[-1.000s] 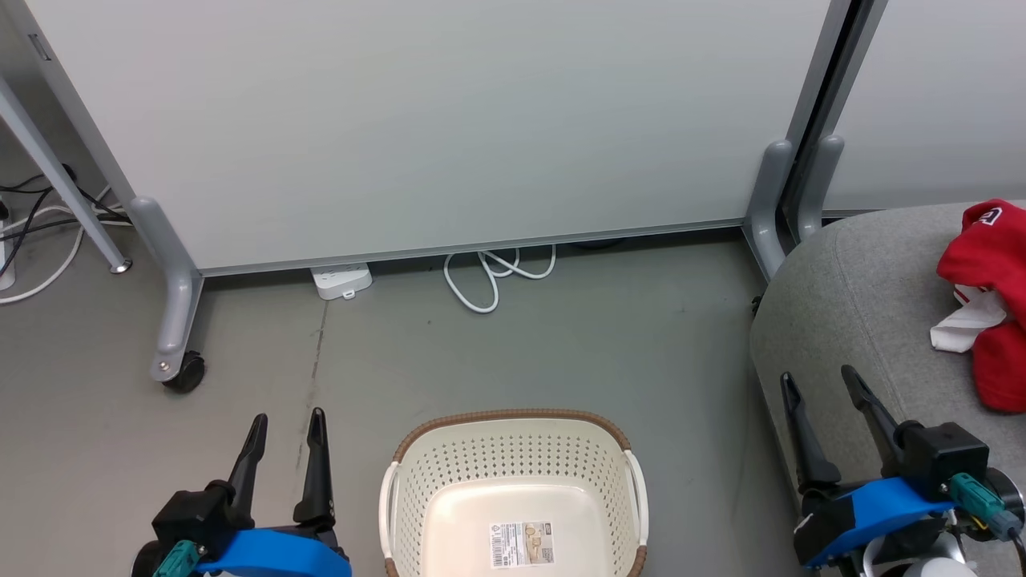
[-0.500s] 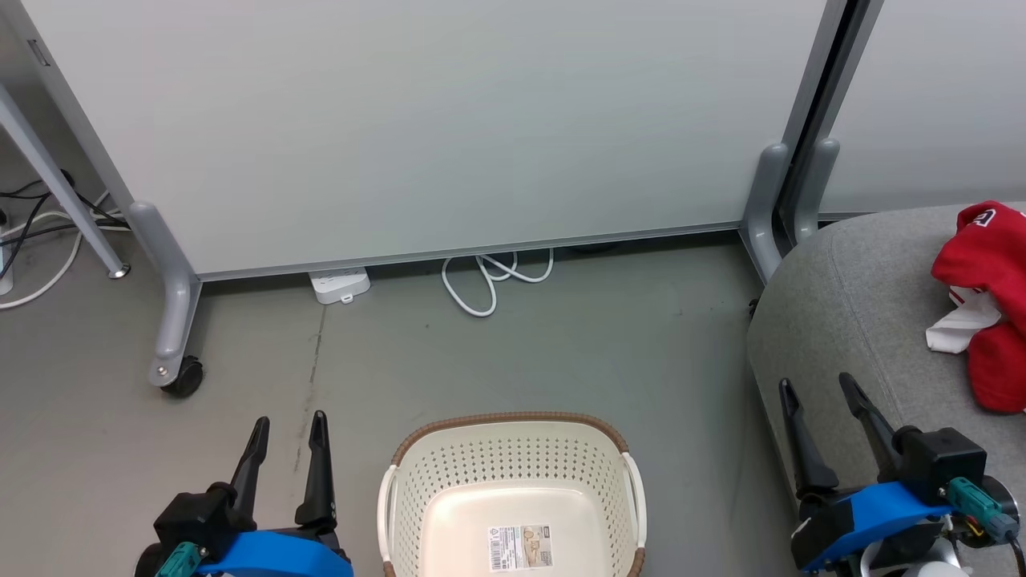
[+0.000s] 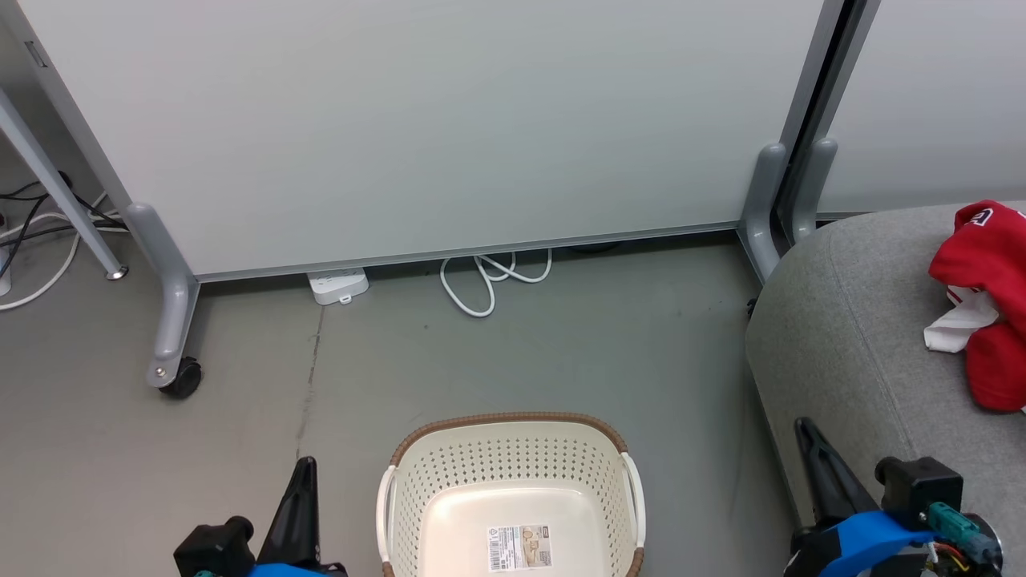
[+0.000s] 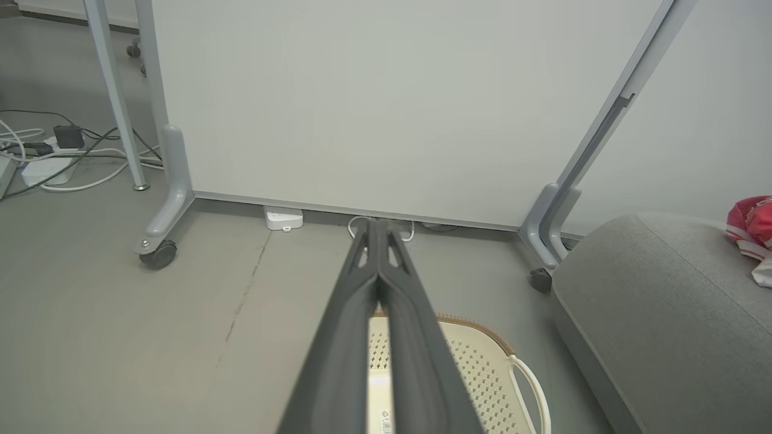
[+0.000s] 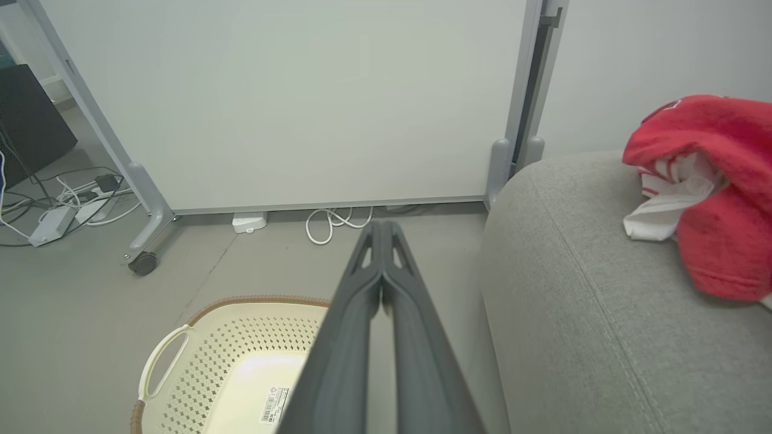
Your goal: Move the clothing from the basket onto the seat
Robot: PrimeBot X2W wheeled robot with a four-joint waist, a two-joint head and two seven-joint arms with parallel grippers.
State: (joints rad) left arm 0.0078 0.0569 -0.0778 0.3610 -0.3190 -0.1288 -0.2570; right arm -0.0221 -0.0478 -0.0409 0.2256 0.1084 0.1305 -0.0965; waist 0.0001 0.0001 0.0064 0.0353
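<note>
– Two red pieces of clothing (image 3: pixel 982 304), found heaped on the grey seat (image 3: pixel 842 336), far over on the right, with a white bit poking out between the folds.
– Near the basket (image 3: pixel 513 418)?
– No, well apart from it. As for the basket: stood on the floor (image 3: pixel 561 344), low in the middle, just left of the seat's rounded side. Had a brown rim, white handles and lots of little holes in the walls. Showed a bare cream bottom with a barcode label (image 3: pixel 519 546) stuck on it.
– And the left gripper (image 3: pixel 303 477)?
– Hung just left of the basket, above the floor. Clenched tight, one dark finger pressed flat against the other, plain to see from the left wrist.
– Same for the right gripper (image 3: pixel 809 445)?
– Yes. Pinched closed too, fingers touching all the way up. Hovered by the seat's front side, right of the basket, well apart from the clothing.
– Anything behind?
– A big pale panel (image 3: pixel 449 120) on grey legs, one leg with a little black wheel (image 3: pixel 183 377). Under it, a looped white cable (image 3: pixel 489 280) and a white power strip (image 3: pixel 338 285), both lying on the floor.
</note>
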